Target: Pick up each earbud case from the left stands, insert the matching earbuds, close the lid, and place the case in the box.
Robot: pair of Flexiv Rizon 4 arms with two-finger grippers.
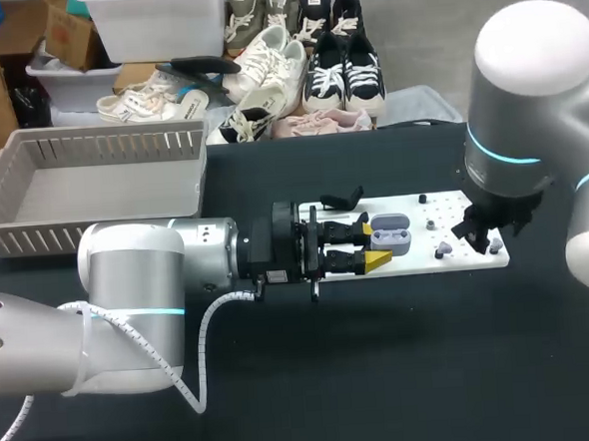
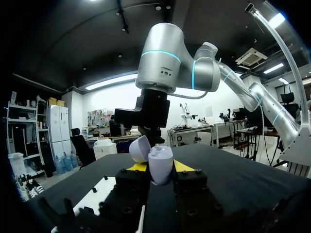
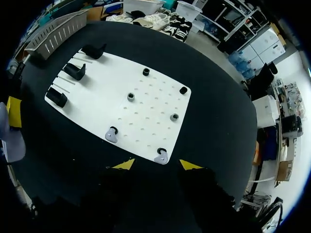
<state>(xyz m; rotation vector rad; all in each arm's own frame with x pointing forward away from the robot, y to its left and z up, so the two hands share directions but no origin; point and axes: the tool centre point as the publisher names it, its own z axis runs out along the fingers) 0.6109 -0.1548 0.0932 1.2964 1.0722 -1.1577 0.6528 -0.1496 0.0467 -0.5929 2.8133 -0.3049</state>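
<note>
Head view: an open lavender plastic earbud case [image 1: 390, 232] is clamped by the left gripper [image 1: 373, 244]; the slatted grey box [image 1: 90, 148] is unfilled. Left wrist view: the lid [image 2: 139, 148] is raised. Right wrist view: the right gripper [image 3: 156, 165] is spread above a grey earbud [image 3: 160, 156], not yet picked.

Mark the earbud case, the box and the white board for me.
earbud case [image 2: 160, 164], left wrist view, on its body.
box [image 1: 100, 145], head view, on its slatted far wall.
white board [image 3: 104, 85], right wrist view, on bare surface.
</note>
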